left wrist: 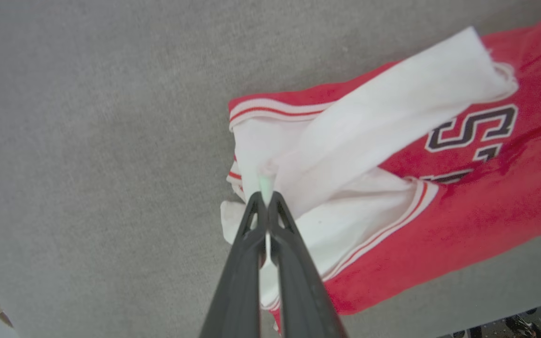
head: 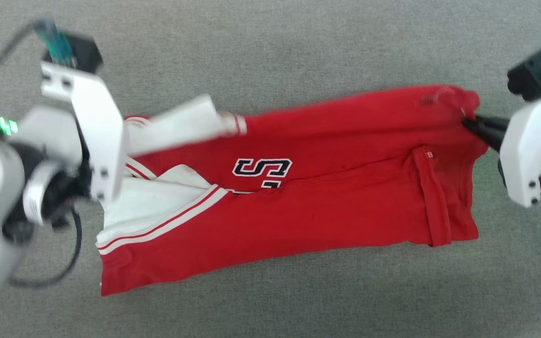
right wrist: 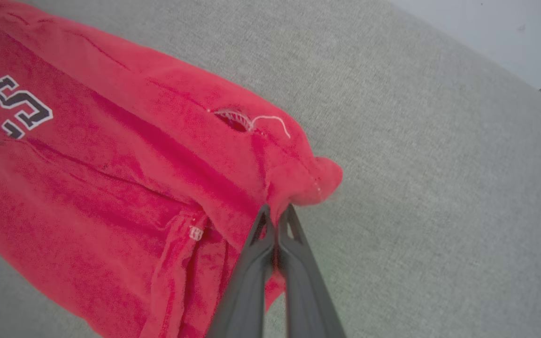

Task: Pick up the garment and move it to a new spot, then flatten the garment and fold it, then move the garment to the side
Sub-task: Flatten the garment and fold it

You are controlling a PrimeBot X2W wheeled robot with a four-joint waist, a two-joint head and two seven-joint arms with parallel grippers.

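You're looking at a plain grey, cloth-like surface (head: 270, 42). The garment (head: 308, 216) lies across it, stretched from left to right. The white panels are at its left end, the red body runs to the right, and the near edge rests on the grey.

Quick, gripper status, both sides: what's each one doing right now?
Left gripper: closed, pinching the garment at its white end.
Right gripper: closed, pinching the garment's red corner.
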